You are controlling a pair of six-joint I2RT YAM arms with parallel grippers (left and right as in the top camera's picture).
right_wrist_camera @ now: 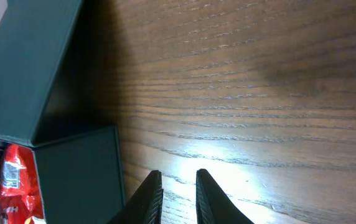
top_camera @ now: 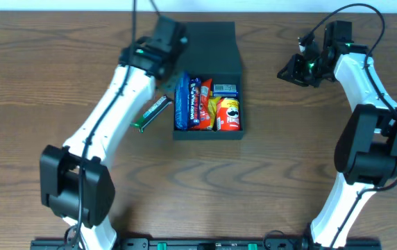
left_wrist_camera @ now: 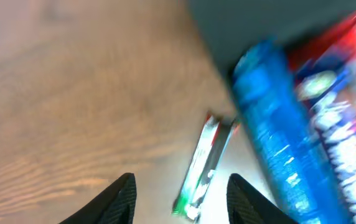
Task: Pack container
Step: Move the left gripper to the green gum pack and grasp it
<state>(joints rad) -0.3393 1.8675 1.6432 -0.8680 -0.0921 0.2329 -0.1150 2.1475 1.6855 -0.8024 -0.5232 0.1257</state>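
The container (top_camera: 209,134) is a dark square box in the middle of the table, with its flap lid (top_camera: 212,45) open at the back. Inside lie a blue pack (top_camera: 182,103), red packs (top_camera: 202,104) and a small chips can (top_camera: 230,114). A green snack bar (top_camera: 151,113) lies on the wood just left of the box. My left gripper (left_wrist_camera: 181,199) hovers open above this bar (left_wrist_camera: 204,165) with nothing between its fingers; the view is blurred. My right gripper (right_wrist_camera: 178,172) hangs right of the box wall (right_wrist_camera: 72,174), its fingers a narrow gap apart and empty.
The left arm (top_camera: 115,104) reaches diagonally up to the box's left side. The right arm (top_camera: 355,76) stands at the far right, with its gripper (top_camera: 292,69) over bare wood. In the left wrist view the blue pack (left_wrist_camera: 284,137) fills the right side.
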